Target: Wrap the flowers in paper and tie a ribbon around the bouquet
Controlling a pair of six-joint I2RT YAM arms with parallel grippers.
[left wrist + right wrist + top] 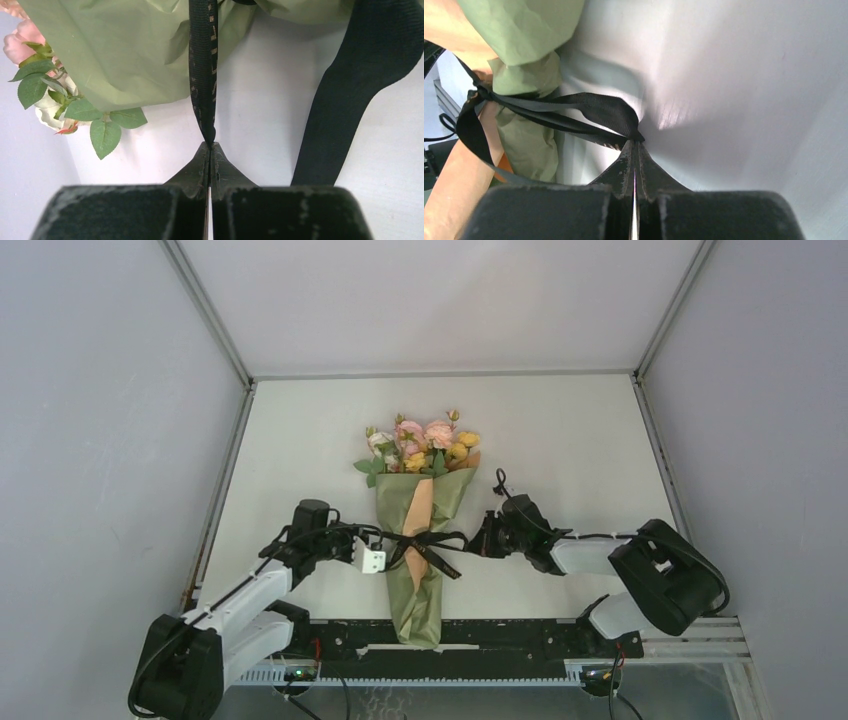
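Currently we grip the ribbon (425, 541) either side of the bouquet (430, 502): left fingers (196, 174) clamp one strand, right fingers (623, 167) clamp a loop.

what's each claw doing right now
left claw: shut on the ribbon
right claw: shut on a ribbon loop

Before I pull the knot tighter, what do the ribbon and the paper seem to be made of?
The ribbon: woven fabric tape by its fine ribbed weave, matte black, faint pale lettering. The paper: thin olive sheet, soft sheen, creased where tied; paper or a waxy film, I cannot tell which.
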